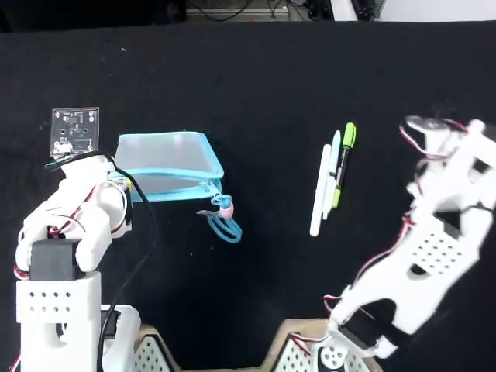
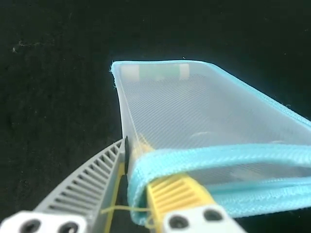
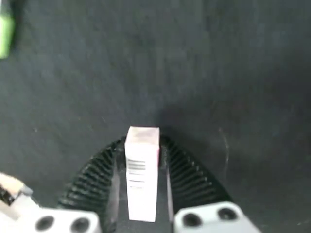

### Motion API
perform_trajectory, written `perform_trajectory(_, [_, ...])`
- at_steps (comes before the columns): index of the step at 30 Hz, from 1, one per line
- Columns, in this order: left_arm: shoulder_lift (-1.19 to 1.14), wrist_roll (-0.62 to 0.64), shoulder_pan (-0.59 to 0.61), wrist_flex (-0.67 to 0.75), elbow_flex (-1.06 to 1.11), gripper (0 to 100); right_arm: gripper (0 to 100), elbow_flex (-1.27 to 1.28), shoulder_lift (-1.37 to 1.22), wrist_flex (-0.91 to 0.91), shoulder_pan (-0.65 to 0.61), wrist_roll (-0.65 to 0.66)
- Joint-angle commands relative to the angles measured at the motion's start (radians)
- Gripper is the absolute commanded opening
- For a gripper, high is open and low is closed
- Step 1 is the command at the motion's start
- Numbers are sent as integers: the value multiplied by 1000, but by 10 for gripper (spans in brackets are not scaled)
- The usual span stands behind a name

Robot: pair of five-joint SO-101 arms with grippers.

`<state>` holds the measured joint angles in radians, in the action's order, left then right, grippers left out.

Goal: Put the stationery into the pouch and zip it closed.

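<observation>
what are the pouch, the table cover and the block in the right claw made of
Pouch: translucent plastic, probably reinforced vinyl; a fine grid shows across it. Its edge tape looks like teal woven fabric.
Table cover: matte black cloth, perhaps felt; lint specks, no shine.
Block in the right claw: smooth white, printed wrap; possibly an eraser.

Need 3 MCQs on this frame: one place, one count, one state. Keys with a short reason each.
1. Where are the pens?
A) on the table, apart from the pouch
B) inside the pouch
C) stacked on the pouch

2. How many pens?
A) one
B) five
C) three

3. The right gripper is:
A) open, empty
B) shut on a white block
C) shut on a pen

Key: 1 A, they lie on the table right of the pouch; 2 C, three lie side by side; 3 B, its fingers clamp the block.
</observation>
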<state>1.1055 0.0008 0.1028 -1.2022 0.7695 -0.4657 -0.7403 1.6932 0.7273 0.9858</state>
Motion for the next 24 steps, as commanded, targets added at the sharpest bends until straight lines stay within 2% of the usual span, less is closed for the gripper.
perform_trajectory(1, [17,5,-10,3,-4,33,11,44,105,-11,86,72])
perform_trajectory(7, [17,5,-10,5,-4,33,11,203,180,-71,149,133])
perform_trajectory(15, [17,5,-10,2,-4,33,11,759,526,-505,144,129])
perform_trajectory(19, [17,5,-10,0,-4,33,21,984,691,-720,126,64])
perform_trajectory(24, [17,5,-10,-2,-4,33,200,1032,750,-701,103,17])
